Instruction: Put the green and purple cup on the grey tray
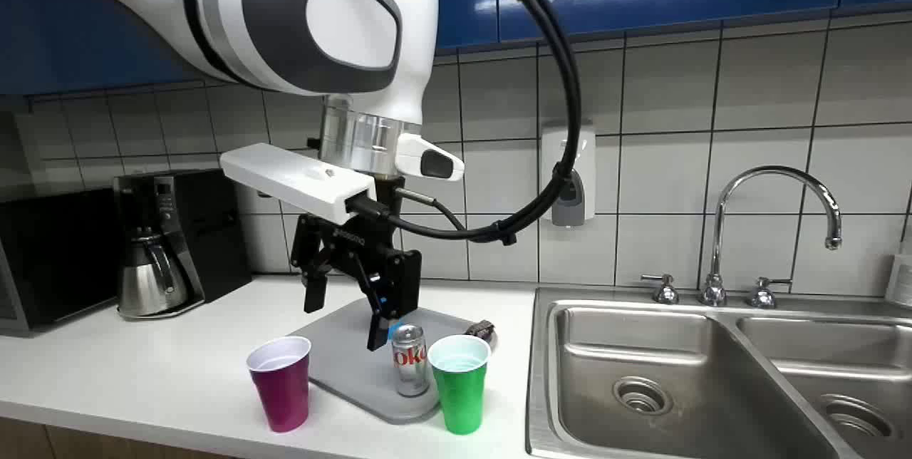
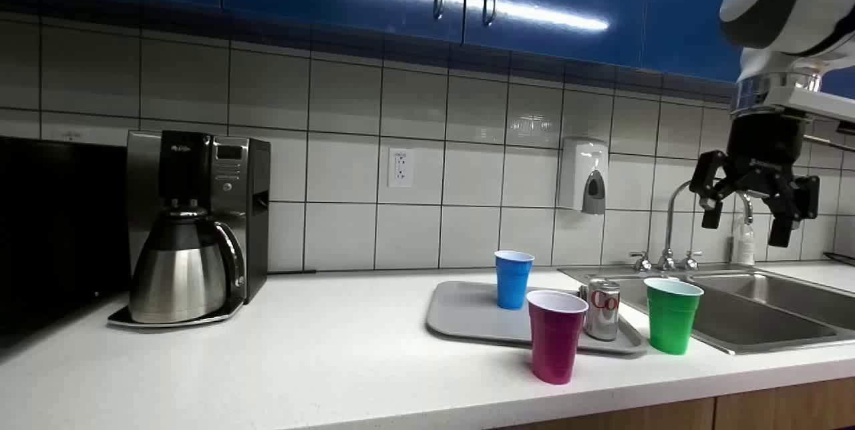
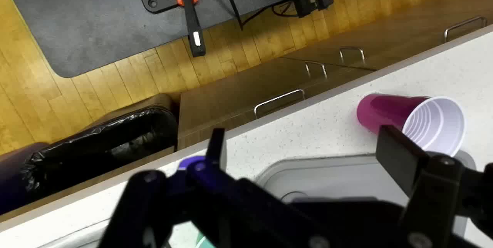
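Gripper point(image 2: 746, 224) is hanging above the countertop point(image 2: 334, 363), its fingers standing apart and holding nothing. Nearest the front edge, the purple plastic cup point(image 2: 554, 346) is standing upright; slightly deeper, the green plastic cup point(image 2: 671, 322) is standing just beside the grey tray point(image 2: 467, 313). Neither is resting on it yet. Probably you are preparing the first grasp: you should be lowering straight around one cup and closing softly, as thin walls may be yielding. Later you should be releasing low, avoiding the silver Coke can point(image 2: 603, 316) and, farther back, the blue cup point(image 2: 513, 284).
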Controlling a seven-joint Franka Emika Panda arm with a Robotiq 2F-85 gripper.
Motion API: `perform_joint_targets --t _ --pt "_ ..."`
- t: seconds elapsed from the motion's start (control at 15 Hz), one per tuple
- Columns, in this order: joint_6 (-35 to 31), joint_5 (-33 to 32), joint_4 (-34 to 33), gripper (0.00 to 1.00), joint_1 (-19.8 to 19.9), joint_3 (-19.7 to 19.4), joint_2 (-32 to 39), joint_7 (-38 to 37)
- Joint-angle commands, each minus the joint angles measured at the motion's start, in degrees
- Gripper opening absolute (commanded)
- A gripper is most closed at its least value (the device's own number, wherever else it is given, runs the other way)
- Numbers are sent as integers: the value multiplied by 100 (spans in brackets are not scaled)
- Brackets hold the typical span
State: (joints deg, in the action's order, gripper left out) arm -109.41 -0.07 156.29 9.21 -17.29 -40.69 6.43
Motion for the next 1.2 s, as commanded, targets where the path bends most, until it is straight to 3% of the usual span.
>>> perform_joint_targets --t 0.0,0.6,1.13 --pt "6 83 -7 100 131 122 36 78" --pt "-118 250 82 100 -68 230 87 115" --pt "-1036 496 389 100 -464 606 308 98"
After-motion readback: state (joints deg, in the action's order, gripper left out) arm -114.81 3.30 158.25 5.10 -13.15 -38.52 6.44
